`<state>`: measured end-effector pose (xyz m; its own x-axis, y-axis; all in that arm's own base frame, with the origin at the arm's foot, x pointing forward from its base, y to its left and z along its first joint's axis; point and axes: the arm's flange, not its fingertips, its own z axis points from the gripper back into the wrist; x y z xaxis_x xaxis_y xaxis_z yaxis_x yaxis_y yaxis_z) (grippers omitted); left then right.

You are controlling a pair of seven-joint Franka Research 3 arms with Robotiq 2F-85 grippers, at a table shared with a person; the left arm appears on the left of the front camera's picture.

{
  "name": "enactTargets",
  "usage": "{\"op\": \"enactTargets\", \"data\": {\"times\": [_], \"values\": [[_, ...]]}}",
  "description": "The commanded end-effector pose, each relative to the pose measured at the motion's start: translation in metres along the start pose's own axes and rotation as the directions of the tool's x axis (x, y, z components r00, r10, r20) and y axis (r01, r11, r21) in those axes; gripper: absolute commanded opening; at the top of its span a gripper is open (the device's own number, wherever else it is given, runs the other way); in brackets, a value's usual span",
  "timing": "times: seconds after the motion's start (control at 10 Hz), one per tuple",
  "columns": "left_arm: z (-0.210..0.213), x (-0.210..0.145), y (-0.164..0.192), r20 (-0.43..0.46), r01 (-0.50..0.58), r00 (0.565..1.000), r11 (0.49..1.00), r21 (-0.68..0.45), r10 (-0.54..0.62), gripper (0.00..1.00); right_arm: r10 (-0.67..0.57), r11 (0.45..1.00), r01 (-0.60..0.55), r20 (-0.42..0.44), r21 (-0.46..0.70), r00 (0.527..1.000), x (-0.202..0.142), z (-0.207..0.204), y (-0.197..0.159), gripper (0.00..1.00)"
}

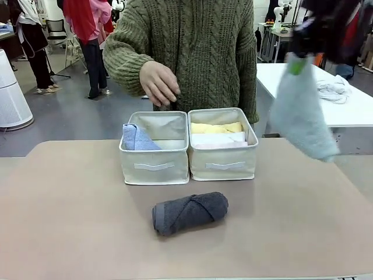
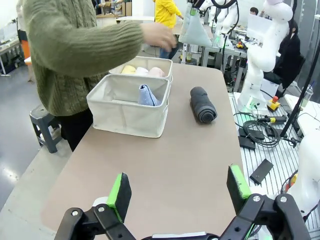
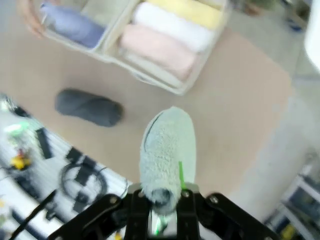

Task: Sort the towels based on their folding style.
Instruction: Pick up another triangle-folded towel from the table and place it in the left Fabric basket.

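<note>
Nearest, the left gripper (image 2: 179,187) hangs by the bench's (image 1: 70,233) left end, its fingers (image 2: 120,190) wide apart on nothing, with bare bench ahead. One dark grey roll (image 1: 189,213) lies alone mid-bench, just before two cream boxes set side by side. The left box (image 1: 154,169) holds one periwinkle cone (image 1: 137,139); the right box (image 1: 223,166) three — pink roll (image 3: 157,50), white roll (image 3: 170,27), yellow roll (image 3: 192,11). High over the bench's right side, the right gripper (image 3: 164,200) is clamped on the grey-green towel (image 3: 167,145). A person's hand (image 1: 158,83) hovers above the left box's far rim.
</note>
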<state>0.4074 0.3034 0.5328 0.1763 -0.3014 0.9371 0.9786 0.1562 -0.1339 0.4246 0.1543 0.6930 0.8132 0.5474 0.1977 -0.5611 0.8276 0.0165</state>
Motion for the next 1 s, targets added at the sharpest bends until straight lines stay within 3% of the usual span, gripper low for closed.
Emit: {"op": "enactTargets", "data": {"times": [0.0, 0.1, 0.2, 0.3, 0.4, 0.5, 0.9], "values": [[0.001, 0.001, -0.002, 0.013, 0.005, 1.0, 1.0, 0.009, -0.006, 1.0, 0.156, 0.987, -0.153, -0.069, 0.039, 0.985, 0.056, -0.006, 0.024, 0.18], [0.001, 0.001, -0.002, 0.013, 0.005, 1.0, 1.0, 0.009, -0.006, 1.0, 0.188, 0.982, -0.188, -0.123, 0.007, 0.974, 0.065, -0.015, 0.042, 0.18], [0.001, 0.001, -0.002, 0.013, 0.005, 1.0, 1.0, 0.009, -0.006, 1.0, 0.11, 0.988, -0.125, -0.162, -0.089, 0.981, 0.04, 0.005, 0.032, 0.18], [0.001, 0.001, -0.002, 0.013, 0.005, 1.0, 1.0, 0.009, -0.006, 1.0, 0.004, 0.985, -0.038, -0.199, -0.168, 0.98, -0.022, 0.034, 0.008, 0.18], [0.001, 0.001, -0.002, 0.013, 0.005, 1.0, 1.0, 0.009, -0.006, 1.0, -0.109, 0.976, 0.071, -0.182, -0.205, 0.977, -0.095, 0.064, -0.011, 0.18], [0.001, 0.001, -0.002, 0.013, 0.005, 1.0, 1.0, 0.009, -0.006, 1.0, -0.135, 0.974, 0.101, -0.161, -0.2, 0.978, -0.127, 0.075, -0.012, 0.18], [0.001, 0.001, -0.002, 0.013, 0.005, 1.0, 1.0, 0.009, -0.006, 1.0, -0.136, 0.98, 0.106, -0.173, -0.171, 0.975, -0.146, 0.07, -0.025, 0.18]]}}
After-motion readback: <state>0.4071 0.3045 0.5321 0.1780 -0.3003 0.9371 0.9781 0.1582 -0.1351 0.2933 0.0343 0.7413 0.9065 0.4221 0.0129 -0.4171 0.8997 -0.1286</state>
